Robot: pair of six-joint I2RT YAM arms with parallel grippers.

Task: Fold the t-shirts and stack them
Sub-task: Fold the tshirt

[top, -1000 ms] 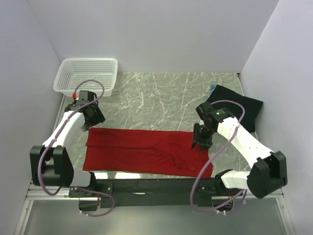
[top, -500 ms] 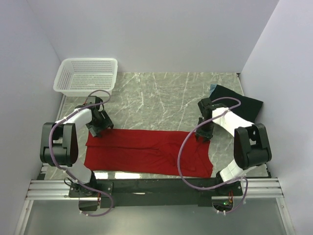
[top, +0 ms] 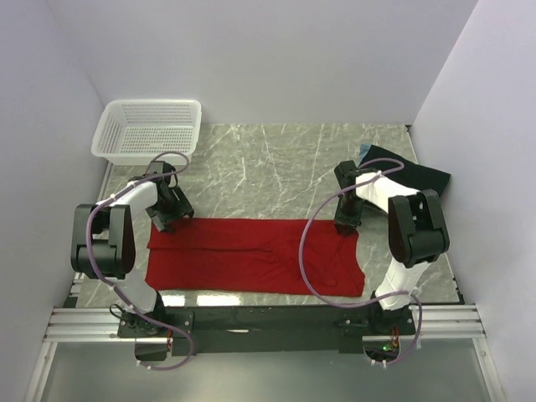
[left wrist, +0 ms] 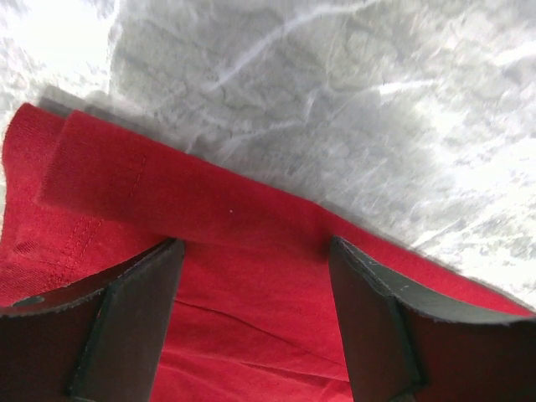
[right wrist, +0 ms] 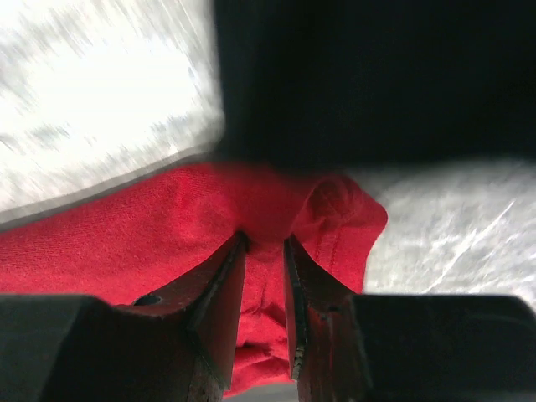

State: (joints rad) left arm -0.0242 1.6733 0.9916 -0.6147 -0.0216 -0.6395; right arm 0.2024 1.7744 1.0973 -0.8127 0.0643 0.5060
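Note:
A red t-shirt (top: pixel 251 255), folded into a long strip, lies across the near part of the marble table (top: pixel 268 163). My left gripper (top: pixel 167 219) sits at the strip's far left corner. Its jaws stand open over the red cloth (left wrist: pixel 167 193), one finger (left wrist: pixel 134 318) on each side of a flat patch. My right gripper (top: pixel 346 224) is at the far right corner, its jaws drawn close on a bunched fold of red cloth (right wrist: pixel 335 209). A black t-shirt (top: pixel 414 180) lies folded at the far right, with a light blue edge (top: pixel 363 151) showing at its far left corner.
A white mesh basket (top: pixel 149 127) stands at the far left corner of the table. White walls close in the table on the left, back and right. The black t-shirt (right wrist: pixel 377 75) lies just beyond my right gripper (right wrist: pixel 264 243).
Both arms folded back and carried their grippers to the shirt's far corners. The right jaws narrowed onto the red cloth. The left jaws stayed wide.

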